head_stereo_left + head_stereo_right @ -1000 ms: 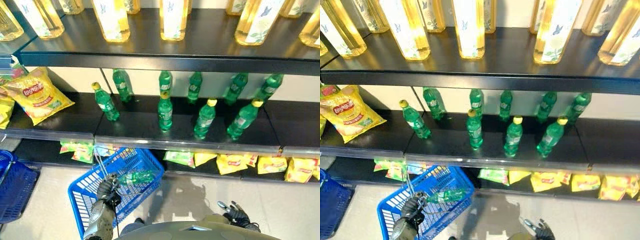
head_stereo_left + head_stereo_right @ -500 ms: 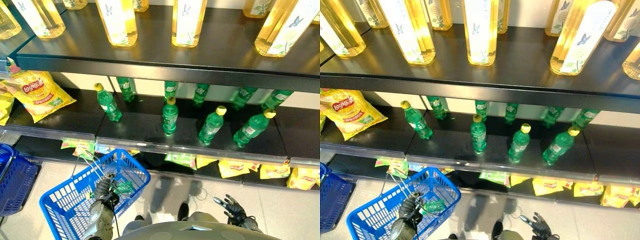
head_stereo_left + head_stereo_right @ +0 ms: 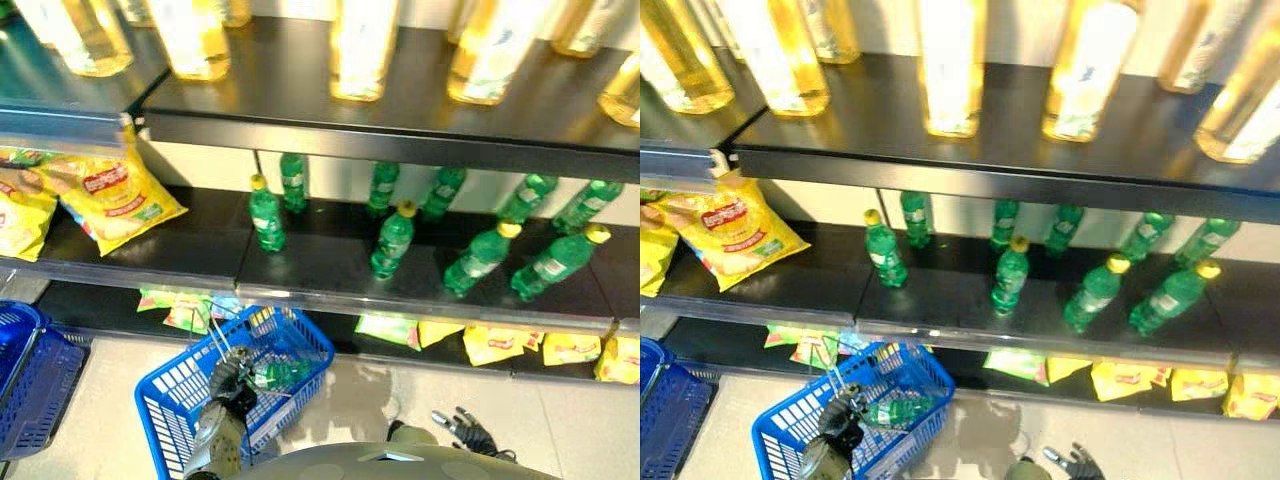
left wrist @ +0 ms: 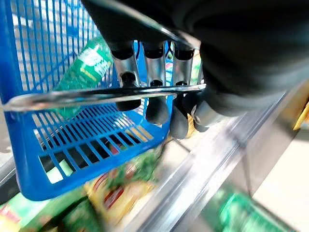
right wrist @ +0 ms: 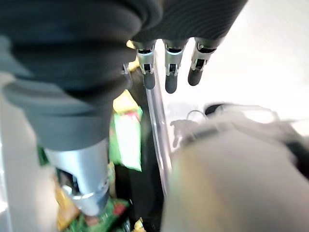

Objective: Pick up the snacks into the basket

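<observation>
The robot's left hand [image 3: 232,372] curled its fingers [image 4: 155,104] around the thin metal handle [image 4: 96,96] of a blue plastic shopping basket [image 3: 175,395], which hung in front of dark store shelves. A green plastic bottle [image 3: 283,374] lay inside the basket. Yellow and green snack bags [image 3: 495,344] sat on the lowest shelf [image 3: 340,335]. The right hand [image 3: 468,432] hung low with fingers [image 5: 169,72] relaxed and straight, holding nothing.

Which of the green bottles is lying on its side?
The green bottle inside the blue basket; the others stand on the middle shelf.
</observation>
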Available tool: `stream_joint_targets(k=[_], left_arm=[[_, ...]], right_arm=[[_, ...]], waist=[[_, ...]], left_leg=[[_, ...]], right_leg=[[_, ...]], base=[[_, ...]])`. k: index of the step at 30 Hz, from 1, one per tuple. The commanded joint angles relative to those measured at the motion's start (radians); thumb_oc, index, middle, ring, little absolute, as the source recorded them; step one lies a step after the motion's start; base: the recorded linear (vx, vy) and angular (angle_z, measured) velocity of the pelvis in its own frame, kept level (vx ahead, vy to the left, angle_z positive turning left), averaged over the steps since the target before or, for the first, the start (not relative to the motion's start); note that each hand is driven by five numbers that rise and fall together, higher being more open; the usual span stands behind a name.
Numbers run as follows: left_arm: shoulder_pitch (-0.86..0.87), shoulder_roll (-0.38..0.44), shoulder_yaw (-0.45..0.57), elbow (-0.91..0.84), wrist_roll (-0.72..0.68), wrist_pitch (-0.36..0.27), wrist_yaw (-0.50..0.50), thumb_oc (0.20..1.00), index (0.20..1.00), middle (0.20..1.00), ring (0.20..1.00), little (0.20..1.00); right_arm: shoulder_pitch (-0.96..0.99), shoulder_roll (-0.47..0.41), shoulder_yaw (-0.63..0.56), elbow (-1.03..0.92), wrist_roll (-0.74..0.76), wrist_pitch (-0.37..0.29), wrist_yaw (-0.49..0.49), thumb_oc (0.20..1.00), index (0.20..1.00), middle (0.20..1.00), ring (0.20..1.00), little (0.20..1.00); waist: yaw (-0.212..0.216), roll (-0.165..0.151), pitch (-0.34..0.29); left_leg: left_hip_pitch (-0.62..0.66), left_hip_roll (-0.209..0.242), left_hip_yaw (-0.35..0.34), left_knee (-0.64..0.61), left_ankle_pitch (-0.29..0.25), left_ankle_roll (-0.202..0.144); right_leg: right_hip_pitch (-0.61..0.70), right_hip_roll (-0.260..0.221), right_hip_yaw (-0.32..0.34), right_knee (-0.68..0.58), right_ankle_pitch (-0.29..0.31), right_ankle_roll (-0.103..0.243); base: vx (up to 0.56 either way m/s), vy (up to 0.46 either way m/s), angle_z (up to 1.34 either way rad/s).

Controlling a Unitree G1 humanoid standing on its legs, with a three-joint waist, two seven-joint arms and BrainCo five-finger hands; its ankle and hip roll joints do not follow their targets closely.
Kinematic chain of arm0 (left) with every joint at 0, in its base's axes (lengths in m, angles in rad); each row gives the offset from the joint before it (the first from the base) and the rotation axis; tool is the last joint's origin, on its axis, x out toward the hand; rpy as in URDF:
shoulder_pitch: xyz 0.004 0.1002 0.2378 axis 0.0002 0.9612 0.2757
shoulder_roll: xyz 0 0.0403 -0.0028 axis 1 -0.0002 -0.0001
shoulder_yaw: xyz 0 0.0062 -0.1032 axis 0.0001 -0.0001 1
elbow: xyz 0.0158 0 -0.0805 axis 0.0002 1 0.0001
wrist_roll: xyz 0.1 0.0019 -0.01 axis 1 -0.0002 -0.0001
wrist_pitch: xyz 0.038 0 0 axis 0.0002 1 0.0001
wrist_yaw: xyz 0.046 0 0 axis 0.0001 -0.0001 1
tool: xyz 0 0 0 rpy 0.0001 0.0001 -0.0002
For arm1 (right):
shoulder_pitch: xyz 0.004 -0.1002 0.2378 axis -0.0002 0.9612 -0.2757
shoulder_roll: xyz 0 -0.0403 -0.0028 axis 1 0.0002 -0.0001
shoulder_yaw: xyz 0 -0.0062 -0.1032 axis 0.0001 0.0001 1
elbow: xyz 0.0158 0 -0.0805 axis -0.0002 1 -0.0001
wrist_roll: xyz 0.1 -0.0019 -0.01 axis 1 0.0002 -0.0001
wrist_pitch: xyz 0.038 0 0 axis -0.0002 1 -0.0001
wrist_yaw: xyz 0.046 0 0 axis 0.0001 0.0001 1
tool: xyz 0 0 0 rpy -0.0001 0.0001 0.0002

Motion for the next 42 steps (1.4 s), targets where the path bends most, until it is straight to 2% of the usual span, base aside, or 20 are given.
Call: stream_joint_targets(k=[1,3,5,6,7,8,11,15,20,23,24,25,28,29,31,33,35,36,37,42], left_arm=[[-0.056,0.048,0.027,-0.231,0.067,-0.113,-0.066,0.2,0.2,0.2,0.2,0.2],[-0.049,0.051,0.029,-0.232,0.088,-0.108,-0.071,0.2,0.2,0.2,0.2,0.2],[-0.048,0.05,0.03,-0.23,0.089,-0.106,-0.073,0.2,0.2,0.2,0.2,0.2],[-0.047,0.049,0.024,-0.228,0.088,-0.105,-0.072,0.2,0.2,0.2,0.2,0.2],[-0.045,0.049,0.024,-0.229,0.08,-0.106,-0.08,0.2,0.2,0.2,0.2,0.2],[-0.045,0.049,0.024,-0.229,0.08,-0.106,-0.08,0.2,0.2,0.2,0.2,0.2],[-0.026,0.035,0.026,-0.218,0.058,-0.105,-0.087,0.2,0.2,0.2,0.2,0.2],[-0.009,0.008,0.035,-0.223,0.026,-0.105,-0.092,0.2,0.2,0.2,0.2,0.2],[-0.005,0.004,0.057,-0.243,0.015,-0.104,-0.096,0.2,0.2,0.2,0.2,0.2],[-0.022,0.009,0.059,-0.224,0.02,-0.102,-0.077,0.2,0.2,0.2,0.2,0.2],[-0.022,0.009,0.058,-0.224,0.02,-0.102,-0.077,0.2,0.2,0.2,0.2,0.2],[-0.035,0.015,0.051,-0.21,0.022,-0.102,-0.066,0.2,0.2,0.2,0.2,0.2],[-0.044,0.019,0.042,-0.191,0.025,-0.101,-0.059,0.2,0.2,0.2,0.2,0.2],[-0.05,0.02,0.029,-0.187,0.023,-0.101,-0.056,0.2,0.2,0.2,0.2,0.2],[-0.049,0.021,0.027,-0.192,0.023,-0.101,-0.056,0.2,0.2,0.2,0.2,0.2],[-0.059,0.026,0.016,-0.194,0.021,-0.097,-0.065,0.2,0.2,0.2,0.2,0.2],[-0.062,0.03,-0.001,-0.202,0.038,-0.095,-0.073,0.2,0.2,0.2,0.2,0.2],[-0.062,0.03,-0.001,-0.202,0.038,-0.095,-0.073,0.2,0.2,0.2,0.2,0.2],[-0.055,0.039,0.0,-0.223,0.063,-0.098,-0.075,0.2,0.2,0.2,0.2,0.2],[-0.035,0.042,0.002,-0.239,0.086,-0.091,-0.094,0.2,0.2,0.2,0.2,0.2]], right_arm=[[-0.074,-0.019,-0.006,0.016,-0.035,-0.014,-0.021,1.0,1.0,1.0,1.0,1.0],[-0.081,-0.013,-0.004,0.024,-0.033,-0.014,-0.022,1.0,1.0,1.0,1.0,1.0],[-0.084,-0.011,-0.002,0.027,-0.031,-0.015,-0.022,1.0,1.0,1.0,1.0,1.0],[-0.085,-0.013,0.002,0.029,-0.027,-0.016,-0.015,1.0,1.0,1.0,1.0,1.0],[-0.083,-0.015,0.007,0.039,-0.02,-0.02,-0.007,1.0,1.0,1.0,1.0,1.0],[-0.083,-0.015,0.007,0.039,-0.02,-0.02,-0.007,1.0,1.0,1.0,1.0,1.0],[-0.055,-0.02,0.025,0.036,0.002,-0.035,0.012,1.0,1.0,1.0,1.0,1.0],[-0.044,-0.019,0.048,0.043,-0.017,-0.03,0.015,1.0,1.0,1.0,1.0,1.0],[-0.044,-0.03,0.067,0.056,-0.048,-0.022,0.023,1.0,1.0,1.0,1.0,1.0],[-0.047,-0.045,0.049,0.054,-0.052,-0.02,0.015,1.0,1.0,1.0,1.0,1.0],[-0.047,-0.045,0.049,0.054,-0.052,-0.02,0.015,1.0,1.0,1.0,1.0,1.0],[-0.029,-0.048,0.039,0.043,-0.044,-0.022,0.011,1.0,1.0,1.0,1.0,1.0],[-0.021,-0.047,0.035,0.041,-0.039,-0.022,0.007,1.0,1.0,1.0,1.0,1.0],[-0.026,-0.051,0.031,0.043,-0.033,-0.02,0.004,1.0,1.0,1.0,1.0,1.0],[-0.029,-0.055,0.026,0.042,-0.034,-0.019,0.003,1.0,1.0,1.0,1.0,1.0],[-0.031,-0.051,0.006,0.04,-0.026,-0.017,0.003,1.0,1.0,1.0,1.0,1.0],[-0.04,-0.045,-0.028,0.042,-0.023,-0.012,-0.011,1.0,1.0,1.0,1.0,1.0],[-0.04,-0.044,-0.028,0.042,-0.023,-0.012,-0.011,1.0,1.0,1.0,1.0,1.0],[-0.057,-0.041,-0.028,0.03,-0.021,-0.011,-0.016,1.0,1.0,1.0,1.0,1.0],[-0.075,-0.031,-0.019,0.039,-0.042,-0.01,-0.017,1.0,1.0,1.0,1.0,1.0]], waist=[[0.042,0.024,0.023],[0.058,0.036,0.025],[0.055,0.037,0.025],[0.041,0.041,0.03],[0.034,0.045,0.033],[0.034,0.045,0.033],[0.005,0.03,0.027],[0.012,0.028,0.011],[0.047,0.003,0.01],[0.043,-0.014,0.004],[0.043,-0.013,0.006],[0.027,0.001,-0.006],[0.012,0.018,-0.013],[0.012,0.034,-0.009],[0.015,0.039,-0.01],[0.002,0.035,-0.009],[0.006,0.023,-0.002],[0.006,0.021,-0.004],[0.012,0.019,0.013],[0.04,0.042,0.028]], left_leg=[[-0.033,-0.013,-0.029,-0.008,0.002,0.068],[-0.02,-0.03,-0.025,-0.008,-0.032,0.078],[-0.018,-0.041,-0.024,-0.008,-0.039,0.088],[-0.018,-0.058,-0.027,-0.008,-0.04,0.103],[-0.026,-0.077,-0.019,-0.008,-0.018,0.119],[-0.027,-0.077,-0.019,-0.008,-0.017,0.119],[-0.022,-0.124,-0.056,-0.008,-0.008,0.12],[-0.018,-0.113,-0.048,-0.008,0.012,0.105],[-0.064,-0.091,-0.083,0.067,0.012,0.077],[-0.071,0.073,-0.018,0.091,0.052,0.028],[-0.069,0.074,-0.018,0.091,0.05,0.027],[-0.05,0.158,-0.012,0.08,0.109,-0.005],[-0.035,0.218,-0.016,0.057,0.17,-0.036],[-0.037,0.224,-0.092,0.04,0.185,-0.041],[-0.037,0.199,-0.139,0.028,0.152,-0.037],[-0.033,0.186,-0.105,0.009,0.104,-0.042],[-0.019,0.089,-0.09,-0.008,0.034,0.002],[-0.024,0.085,-0.089,-0.008,0.036,0.004],[-0.002,0.013,-0.07,-0.008,-0.012,0.043],[0.022,-0.049,-0.053,-0.008,-0.071,0.08]], right_leg=[[0.067,-0.113,-0.09,-0.007,0.211,0.073],[0.078,-0.122,-0.18,0.036,0.194,0.085],[0.077,-0.114,-0.199,0.062,0.179,0.083],[0.059,-0.06,-0.167,0.106,0.134,0.071],[0.041,0.042,-0.152,0.092,0.085,0.027],[0.041,0.043,-0.152,0.091,0.086,0.027],[0.004,0.245,-0.067,0.005,0.027,-0.014],[0.075,0.265,-0.051,-0.139,0.03,-0.036],[0.11,0.242,-0.047,-0.187,0.046,-0.031],[0.104,0.183,-0.068,-0.181,0.038,-0.013],[0.107,0.184,-0.068,-0.18,0.036,-0.012],[0.116,0.176,-0.078,-0.167,0.011,-0.005],[0.121,0.161,-0.092,-0.154,0.003,-0.003],[0.121,0.142,-0.092,-0.144,0.012,-0.003],[0.122,0.124,-0.081,-0.143,0.02,0.006],[0.133,0.079,-0.084,-0.138,0.037,0.024],[0.121,-0.019,-0.08,-0.114,0.133,0.074],[0.117,-0.022,-0.078,-0.115,0.136,0.075],[0.086,-0.081,-0.057,-0.08,0.221,0.081],[0.061,-0.151,-0.177,0.007,0.269,0.096]], base=[[0.1,0.419,-0.46],[0.07,0.354,-0.35],[0.03,0.226,-0.31],[-0.03,0.258,-0.08],[-0.03,0.256,-0.06],[-0.03,0.163,-0.12],[0.06,0.089,0.04],[0.03,-0.008,0.27],[0.01,0.02,-0.15],[0.02,0.179,0.01],[0.04,0.211,0.08],[0.09,0.143,0.06],[0.08,0.316,0.16],[0.05,0.361,0.26],[0.07,0.331,0.26],[0.12,0.492,0.17],[0.11,0.533,0.32],[0.07,0.484,0.3],[0.06,0.503,0.17],[0.08,0.388,-0.47]])
